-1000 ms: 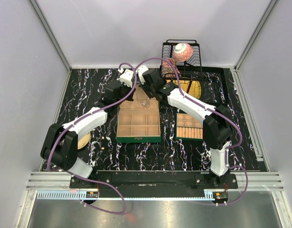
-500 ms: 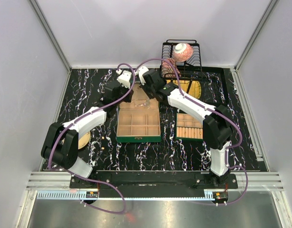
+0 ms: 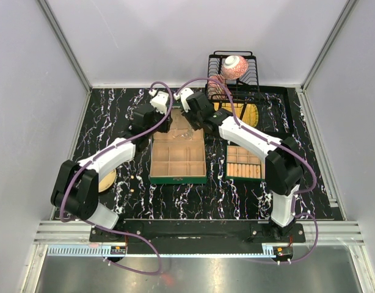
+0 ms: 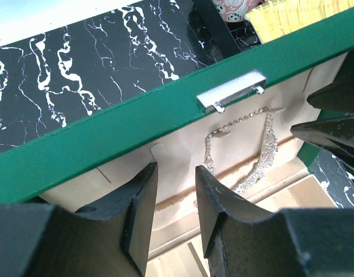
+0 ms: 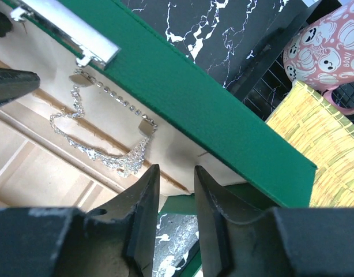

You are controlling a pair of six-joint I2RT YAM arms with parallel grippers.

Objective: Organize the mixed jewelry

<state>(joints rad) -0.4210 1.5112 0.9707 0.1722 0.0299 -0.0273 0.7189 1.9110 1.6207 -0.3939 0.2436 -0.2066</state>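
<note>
A silvery necklace (image 4: 263, 151) hangs on the beige lining inside the raised lid (image 4: 136, 135) of the green compartment box (image 3: 178, 161). It also shows in the right wrist view (image 5: 110, 154), below the silver clasp (image 5: 67, 30). My left gripper (image 4: 176, 173) is open and empty, close in front of the lining, left of the necklace. My right gripper (image 5: 177, 173) is narrowly open and empty, at the lid's right end, right of the necklace. In the top view both grippers, left (image 3: 165, 120) and right (image 3: 191, 120), are apart at the two sides of the raised lid. Two tiny gold pieces (image 3: 131, 177) lie on the table at the left.
A second green box (image 3: 243, 163) with ridged lining sits to the right. A black wire rack (image 3: 231, 79) holds a pink mug (image 3: 234, 66) at the back, with a gold round plate (image 3: 248, 113) in front. A round wooden disc (image 3: 108, 180) lies under the left arm.
My right arm has shifted slightly to the right and its gripper has edged toward the lid. The left gripper has barely moved.
</note>
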